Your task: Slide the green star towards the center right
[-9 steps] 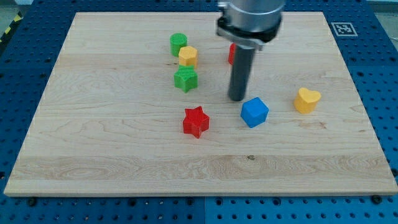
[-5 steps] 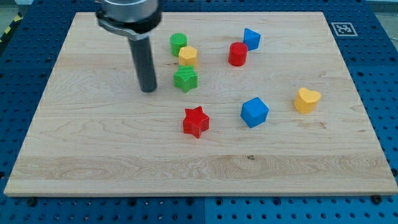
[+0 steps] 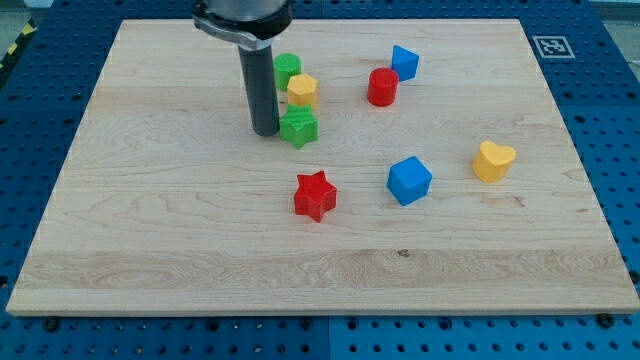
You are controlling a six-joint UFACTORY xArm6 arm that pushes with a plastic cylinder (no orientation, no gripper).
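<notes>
The green star [image 3: 300, 128] lies on the wooden board [image 3: 180, 230], left of centre in the upper half. My tip [image 3: 266, 131] stands right at the star's left side, touching or nearly touching it. A yellow block [image 3: 303, 91] sits just above the star. A green cylinder [image 3: 288, 69] sits above that, partly behind the rod.
A red star [image 3: 315, 195] lies below the green star. A blue cube [image 3: 409, 180] and a yellow heart [image 3: 494, 160] lie at the centre right. A red cylinder [image 3: 382, 87] and a small blue block [image 3: 404, 62] are at the upper middle.
My tip swept from the board's middle to the left past the green star, then came back right up against the star's left side. No block has visibly moved.
</notes>
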